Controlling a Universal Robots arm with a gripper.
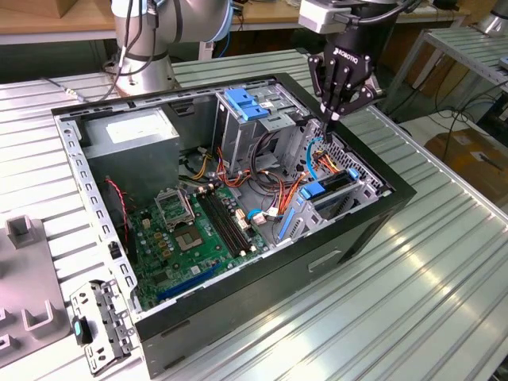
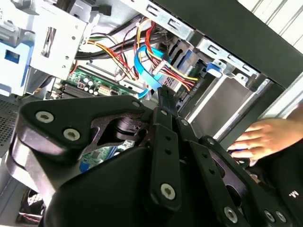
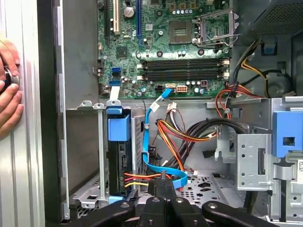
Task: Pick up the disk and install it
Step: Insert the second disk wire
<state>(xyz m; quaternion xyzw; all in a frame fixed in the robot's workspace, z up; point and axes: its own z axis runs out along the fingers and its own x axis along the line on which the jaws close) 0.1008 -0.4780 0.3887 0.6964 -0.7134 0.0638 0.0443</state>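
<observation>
The disk [image 3: 118,156] stands on edge in a slot of the drive bay inside the open computer case [image 1: 333,246]. I see it edge-on, dark, with a blue plastic rail end [image 3: 118,127], and red and yellow wires run to it. In the exterior view it lies near the case's front corner [image 1: 327,190]. My gripper [image 1: 328,125] hangs just above the bay, a little behind the disk, fingers pressed together and holding nothing. Both wrist views show the shut fingertips [image 3: 163,184] [image 2: 163,94] over the blue flat cable [image 3: 161,168].
A person's hand [image 3: 7,90] [image 2: 265,137] is over the table beside the case. Inside are the green motherboard [image 1: 198,230], a grey power-supply box [image 1: 131,135], a metal cage with a blue latch [image 1: 246,103] and loose orange wires [image 1: 278,190]. A metal bracket [image 1: 99,321] lies on the table.
</observation>
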